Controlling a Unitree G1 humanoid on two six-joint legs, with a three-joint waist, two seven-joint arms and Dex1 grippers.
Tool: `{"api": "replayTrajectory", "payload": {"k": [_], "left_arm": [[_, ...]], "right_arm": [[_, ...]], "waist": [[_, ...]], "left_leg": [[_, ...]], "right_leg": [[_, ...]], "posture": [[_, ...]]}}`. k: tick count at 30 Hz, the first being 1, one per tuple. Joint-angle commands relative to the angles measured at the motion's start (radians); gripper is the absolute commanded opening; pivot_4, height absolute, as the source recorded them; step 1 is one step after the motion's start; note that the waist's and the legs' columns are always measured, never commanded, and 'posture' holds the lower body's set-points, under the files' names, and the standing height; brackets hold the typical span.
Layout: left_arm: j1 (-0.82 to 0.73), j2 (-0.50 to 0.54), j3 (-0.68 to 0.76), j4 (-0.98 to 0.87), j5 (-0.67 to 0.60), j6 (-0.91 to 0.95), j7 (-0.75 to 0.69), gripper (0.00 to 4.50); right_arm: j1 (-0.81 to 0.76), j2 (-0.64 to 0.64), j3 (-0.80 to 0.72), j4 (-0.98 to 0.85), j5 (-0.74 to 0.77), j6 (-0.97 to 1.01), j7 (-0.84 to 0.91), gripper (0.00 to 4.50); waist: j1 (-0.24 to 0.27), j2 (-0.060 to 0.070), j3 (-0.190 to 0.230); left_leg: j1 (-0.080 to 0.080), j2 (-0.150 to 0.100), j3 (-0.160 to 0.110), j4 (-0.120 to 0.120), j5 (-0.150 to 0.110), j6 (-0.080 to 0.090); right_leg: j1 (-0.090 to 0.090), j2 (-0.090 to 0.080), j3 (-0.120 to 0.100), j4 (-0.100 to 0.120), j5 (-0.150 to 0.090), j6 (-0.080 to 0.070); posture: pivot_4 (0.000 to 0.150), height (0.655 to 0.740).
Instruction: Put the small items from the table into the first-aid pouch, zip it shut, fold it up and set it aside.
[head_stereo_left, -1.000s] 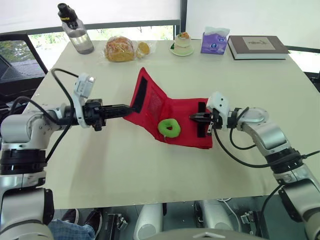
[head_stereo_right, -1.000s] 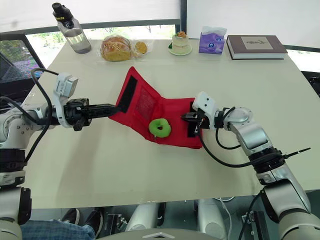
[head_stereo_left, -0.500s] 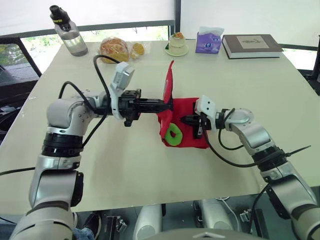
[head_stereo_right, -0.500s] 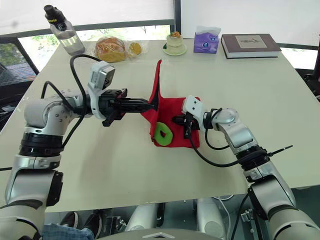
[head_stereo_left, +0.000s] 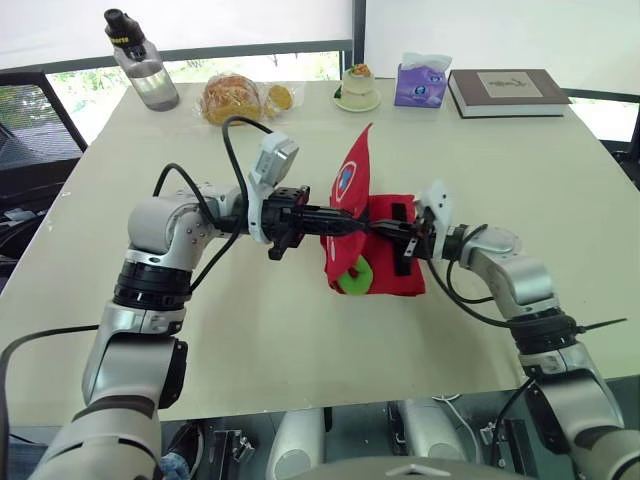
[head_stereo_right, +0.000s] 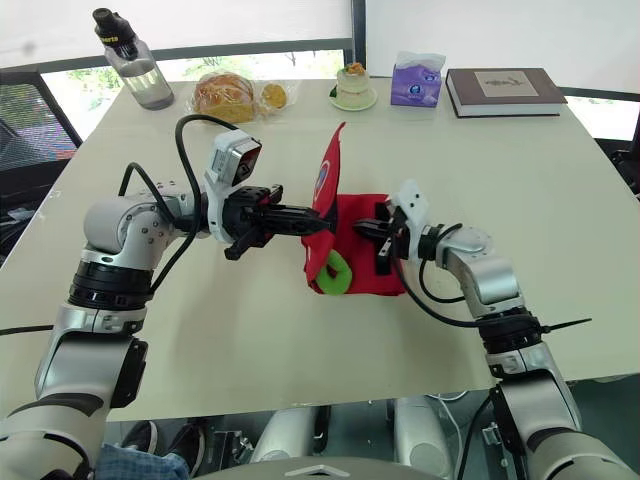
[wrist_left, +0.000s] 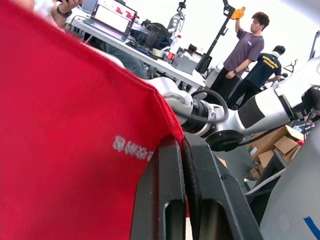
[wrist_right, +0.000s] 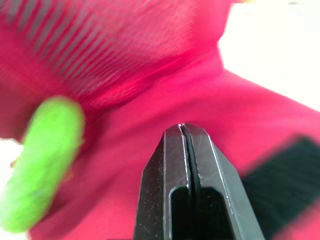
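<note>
Left eye view: on the table (head_stereo_left: 250, 330) lies the pouch (head_stereo_left: 395, 275), soft, light cloth that probably bends wherever led. The left gripper (head_stereo_left: 345, 223) pinches its raised flap's edge, a sound hold. The right gripper (head_stereo_left: 383, 231), closed, is above the base. The ring (head_stereo_left: 355, 278) sits at the fold.

The beige table (head_stereo_left: 250, 330) bears a red pouch (head_stereo_left: 395, 282), bottle (head_stereo_left: 143, 68), bread (head_stereo_left: 232, 97), dessert (head_stereo_left: 358, 88), tissues (head_stereo_left: 420, 82) and book (head_stereo_left: 508, 92).

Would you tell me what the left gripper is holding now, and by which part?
The left gripper pinches the red first-aid pouch by the edge of its flap, which stands upright.
</note>
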Motion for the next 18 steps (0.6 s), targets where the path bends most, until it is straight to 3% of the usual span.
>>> {"api": "replayTrajectory", "payload": {"k": [1, 7, 18], "left_arm": [[-0.009, 0.003, 0.006, -0.012, 0.008, -0.022, -0.019, 0.00], [-0.007, -0.026, -0.017, 0.019, 0.043, -0.037, -0.020, 0.00], [-0.030, -0.146, -0.103, 0.146, 0.180, -0.128, 0.048, 0.00]], "right_arm": [[0.048, -0.050, -0.092, -0.137, 0.083, 0.055, -0.011, 0.04], [0.190, -0.168, -0.259, -0.281, 0.200, 0.098, -0.003, 0.04], [0.445, -0.389, -0.382, -0.303, 0.162, -0.090, 0.162, 0.04]], "waist": [[0.000, 0.000, 0.000], [0.002, 0.000, 0.000], [0.003, 0.001, 0.000]], "left_leg": [[0.000, 0.000, 0.000, 0.000, 0.000, 0.000], [0.000, -0.001, 0.000, 0.000, 0.000, 0.000], [0.001, -0.002, 0.001, 0.001, 0.000, 0.000]], "right_leg": [[0.000, 0.000, 0.000, 0.000, 0.000, 0.000], [0.000, 0.000, 0.000, 0.000, 0.000, 0.000], [0.001, -0.001, 0.002, -0.001, -0.001, 0.001]], "posture": [[0.150, 0.7332], [0.150, 0.7332], [0.150, 0.7332]]}}
